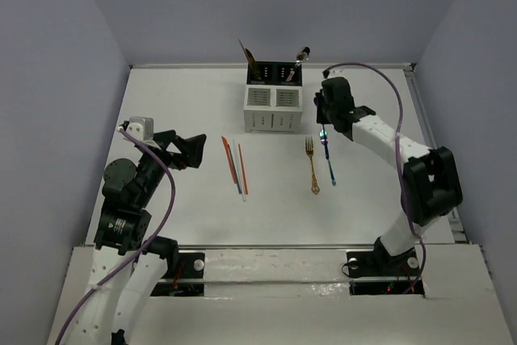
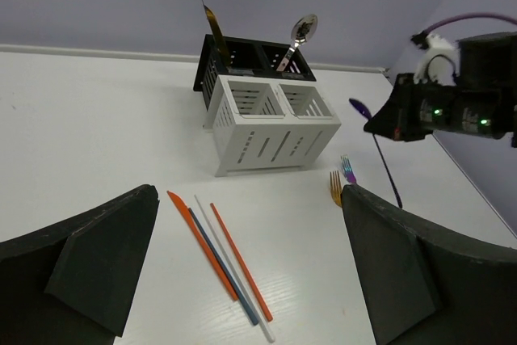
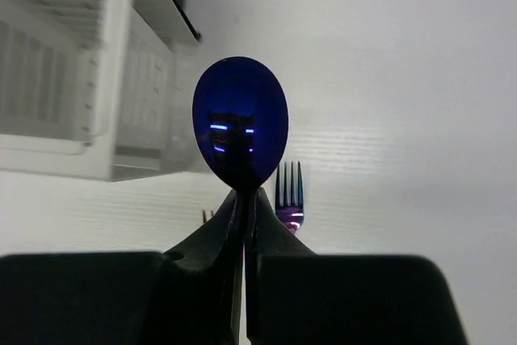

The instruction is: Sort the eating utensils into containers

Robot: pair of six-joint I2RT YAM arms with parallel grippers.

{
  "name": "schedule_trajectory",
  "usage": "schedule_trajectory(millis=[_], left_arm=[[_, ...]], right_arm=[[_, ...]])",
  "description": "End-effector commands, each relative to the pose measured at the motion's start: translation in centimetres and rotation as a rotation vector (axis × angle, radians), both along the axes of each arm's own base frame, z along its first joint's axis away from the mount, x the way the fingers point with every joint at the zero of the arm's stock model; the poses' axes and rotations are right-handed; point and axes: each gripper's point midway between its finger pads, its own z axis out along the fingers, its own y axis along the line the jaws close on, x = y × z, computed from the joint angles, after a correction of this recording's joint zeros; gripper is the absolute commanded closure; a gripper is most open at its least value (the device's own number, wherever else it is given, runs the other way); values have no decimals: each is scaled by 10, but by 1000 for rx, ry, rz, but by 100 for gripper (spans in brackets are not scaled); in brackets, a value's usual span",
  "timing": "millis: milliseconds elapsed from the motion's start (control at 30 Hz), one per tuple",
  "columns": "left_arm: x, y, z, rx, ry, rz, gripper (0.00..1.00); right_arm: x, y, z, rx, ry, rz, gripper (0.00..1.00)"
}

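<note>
Right claw (image 3: 244, 208) clenches the iridescent spoon (image 3: 240, 123) at its neck, bowl raised beside the white caddy (image 1: 273, 107), and should lift the handle clear of the purple fork (image 3: 289, 191) before swinging over a compartment; left claw (image 1: 194, 151) released

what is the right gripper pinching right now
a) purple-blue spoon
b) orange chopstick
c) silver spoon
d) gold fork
a, the right gripper is shut on the neck of the purple-blue spoon, whose bowl sticks out past the fingertips in the right wrist view.
</note>
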Motion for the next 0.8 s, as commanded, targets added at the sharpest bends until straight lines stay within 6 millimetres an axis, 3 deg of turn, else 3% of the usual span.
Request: schedule_trajectory(millis=[0, 33, 133, 167, 300, 333, 367, 400, 467, 500, 633, 767], left_arm=[[1, -5, 7, -5, -32, -26, 1], [1, -5, 7, -4, -34, -26, 1], [2, -5, 6, -1, -28, -25, 1], [2, -5, 5, -1, -27, -22, 1], [3, -4, 5, -1, -25, -19, 1], [3, -4, 4, 0, -24, -19, 1], [4, -2, 4, 0, -24, -9, 1], [4, -2, 4, 0, -24, -9, 1], [4, -2, 4, 2, -21, -9, 1], [4, -2, 3, 2, -20, -11, 1], [5, -2, 4, 7, -22, -11, 1], [5, -2, 4, 8, -21, -9, 1]], right_arm=[[11, 15, 98, 118, -320, 78, 100], [17, 21, 126, 163, -419, 96, 100], [22, 41, 160, 247, -527, 179, 100], [29, 51, 180, 285, -598, 215, 100], [57, 71, 221, 329, -745, 270, 100], [63, 75, 247, 352, -824, 280, 100], [77, 81, 237, 347, -824, 280, 100], [84, 83, 241, 344, -849, 279, 100], [98, 83, 268, 352, -934, 254, 100], [111, 87, 255, 346, -926, 245, 100], [141, 97, 267, 358, -983, 232, 100], [171, 105, 263, 337, -997, 215, 100]])
